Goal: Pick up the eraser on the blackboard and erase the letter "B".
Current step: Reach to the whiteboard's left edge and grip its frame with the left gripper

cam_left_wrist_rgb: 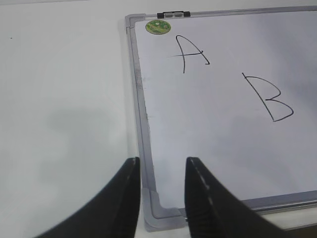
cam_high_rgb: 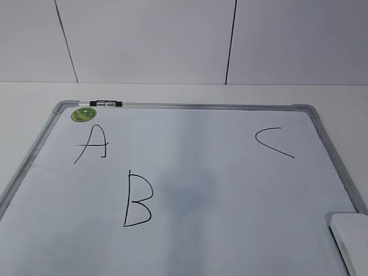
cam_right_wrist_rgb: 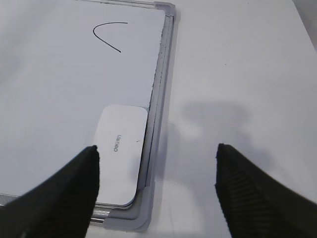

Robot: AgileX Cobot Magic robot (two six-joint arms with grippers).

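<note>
Eraser [cam_right_wrist_rgb: 120, 151] hugs blackboard [cam_right_wrist_rgb: 157, 109] frame; right claw [cam_right_wrist_rgb: 157, 186] wide, left claw [cam_left_wrist_rgb: 161, 191] parted, both empty.

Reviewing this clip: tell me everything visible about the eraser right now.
The eraser is a white, smooth, plastic-looking rounded rectangle with small grey lettering on top. It lies flat on the blackboard at its near right corner, its long side along the grey frame, seemingly touching it. No felt base is visible from above. The right gripper hangs open above and beside it, not touching. The exterior view shows only part of it.
</note>
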